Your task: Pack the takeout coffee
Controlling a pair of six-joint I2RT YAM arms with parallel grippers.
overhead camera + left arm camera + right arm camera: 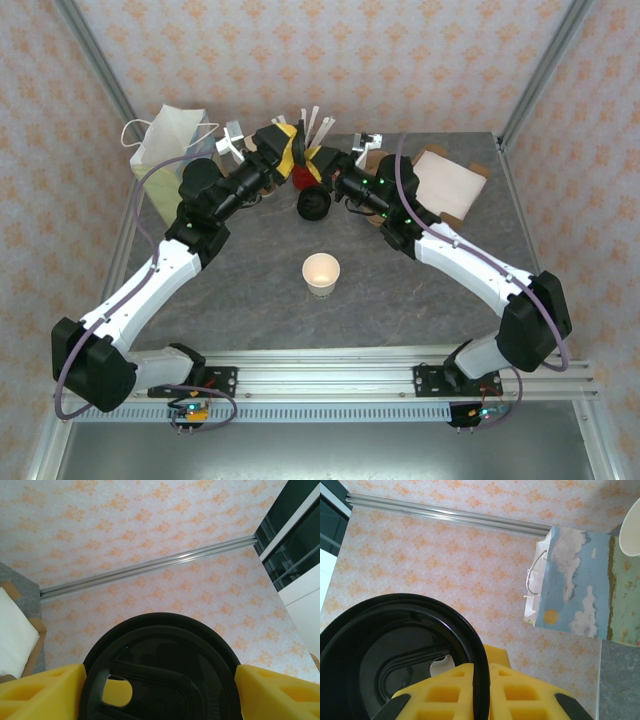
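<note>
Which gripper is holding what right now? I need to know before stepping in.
Left gripper: open around a round black plastic lid.
Right gripper: shut, pinching a black lid's rim; cannot tell whether it is the same lid.

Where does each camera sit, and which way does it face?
Top external: above and behind the arms, facing down at the table; both arms show.
Left wrist: on the left arm, facing the wall; left hand is open around a black lid.
Right wrist: facing wall and paper bag; right hand pinches a black lid.
Shared: paper bag, top and right wrist.
</note>
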